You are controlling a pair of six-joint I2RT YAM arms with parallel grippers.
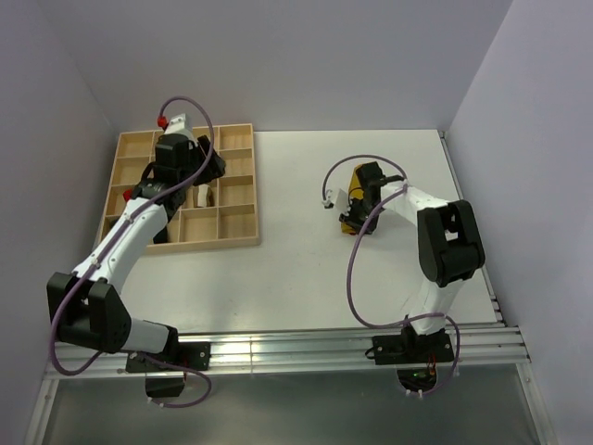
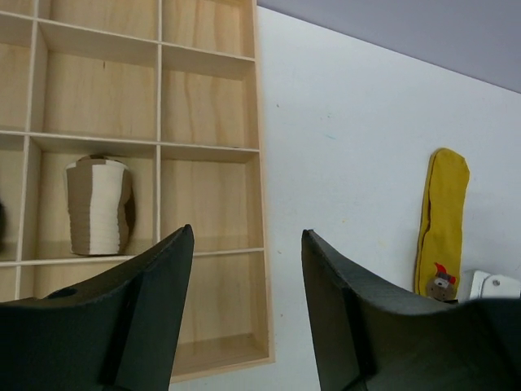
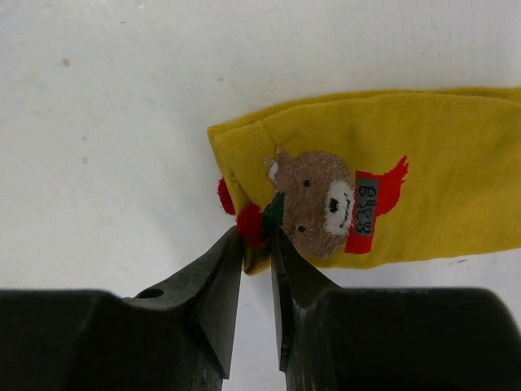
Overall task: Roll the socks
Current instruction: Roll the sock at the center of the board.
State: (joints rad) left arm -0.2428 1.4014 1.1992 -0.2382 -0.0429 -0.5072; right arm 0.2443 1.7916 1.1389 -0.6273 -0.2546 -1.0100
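Observation:
A mustard yellow sock (image 3: 423, 175) with a brown bear and red scarf lies flat on the white table; it also shows in the left wrist view (image 2: 443, 213) and under the right arm in the top view (image 1: 353, 225). My right gripper (image 3: 258, 238) is closing on the sock's cuff corner by a red pompom. A rolled white-and-brown sock (image 2: 99, 205) stands in a compartment of the wooden tray (image 1: 235, 240). My left gripper (image 2: 247, 244) is open and empty above the tray's right side.
The tray (image 2: 255, 122) has several compartments, most showing bare wood. A dark thing sits at the left edge of one cell in the left wrist view. Grey walls close the table at the back and sides. A metal rail (image 1: 296, 345) runs along the near edge.

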